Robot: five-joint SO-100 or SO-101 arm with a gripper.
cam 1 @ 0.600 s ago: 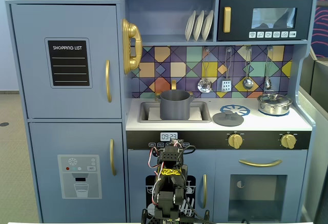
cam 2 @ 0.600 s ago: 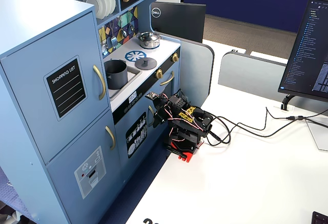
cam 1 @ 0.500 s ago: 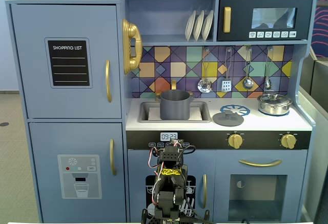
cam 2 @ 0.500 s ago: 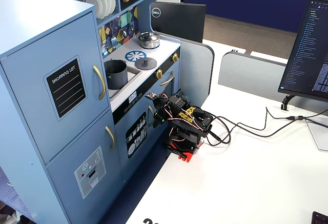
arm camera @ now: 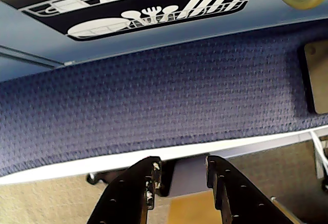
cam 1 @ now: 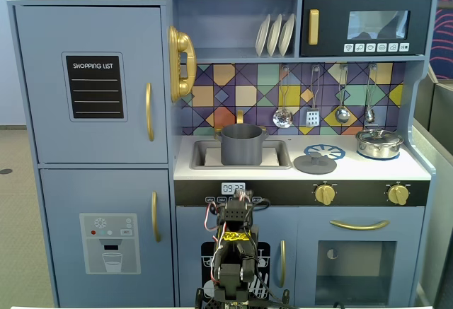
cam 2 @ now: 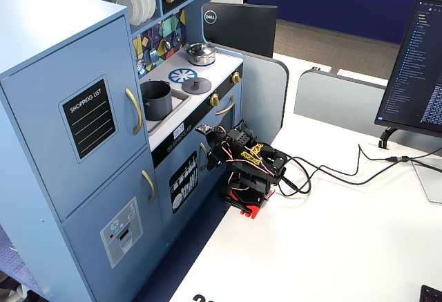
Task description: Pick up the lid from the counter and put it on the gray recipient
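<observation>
Claw [arm camera: 180,175] part open, empty, folded low at the kitchen front. Lid [cam 1: 315,162] sits up on the surface [cam 1: 368,170], just right of the sink; gray pot [cam 1: 242,144] left in sink.

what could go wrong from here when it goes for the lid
1. The arm is folded low in front of the cabinet, claw open and empty, well below the counter; rising, it may clip the counter's front edge.
2. The lid lies flat with only a small knob, so the grip could slip.
3. The gray pot sits in the sink recess, its rim raised; a low carry could knock it.
</observation>
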